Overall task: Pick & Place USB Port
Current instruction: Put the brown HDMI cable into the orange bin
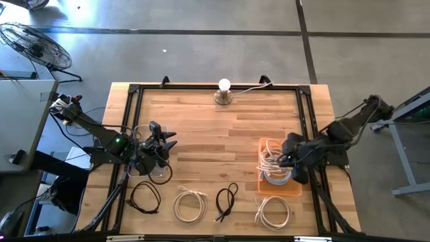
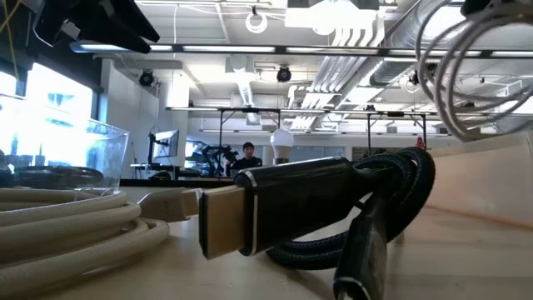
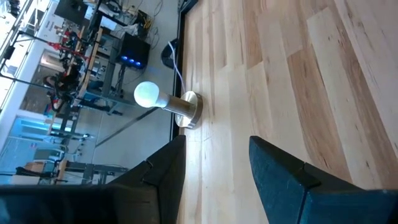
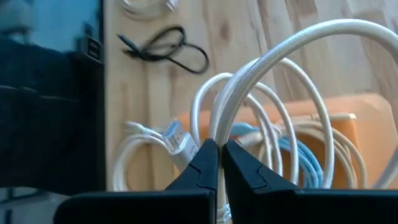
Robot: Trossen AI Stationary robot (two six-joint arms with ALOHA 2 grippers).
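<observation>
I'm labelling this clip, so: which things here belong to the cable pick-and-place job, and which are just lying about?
Job:
right gripper, shut on a white cable
orange tray holding cables
white coils and black cables at the table's front
left gripper, open, waiting over a clear container

Lying about:
lamp
fan

The tabletop (image 1: 201, 144) is pale planked wood with a smooth satin finish. The white cable (image 4: 273, 56) looks finely braided and matt. The black cable (image 2: 391, 200) is woven too, its plug (image 2: 221, 218) gold-toned metal in glossy plastic. The bin (image 1: 295, 190) at 3 o'clock is smooth orange plastic.
</observation>
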